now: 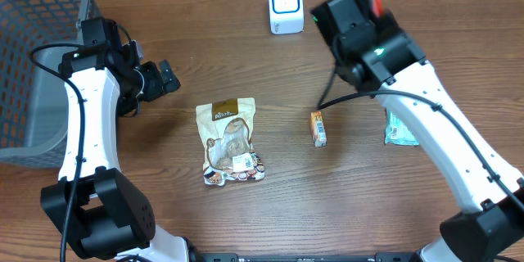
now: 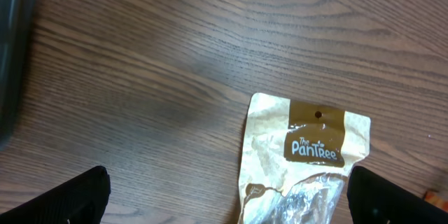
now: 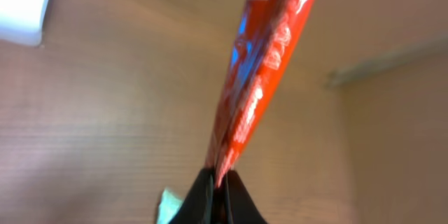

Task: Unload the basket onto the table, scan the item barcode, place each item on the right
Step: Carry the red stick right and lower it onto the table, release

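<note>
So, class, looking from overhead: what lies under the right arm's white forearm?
A pale teal-and-white packet lies on the wooden table, partly showing. The forearm covers part of it, so its whole outline and label cannot be seen.

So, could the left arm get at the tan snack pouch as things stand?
Probably yes. The left gripper is open and empty, the tan snack pouch lies flat just ahead of it, and only bare table shows between them. Lying flat, it may be awkward to pinch.
</note>
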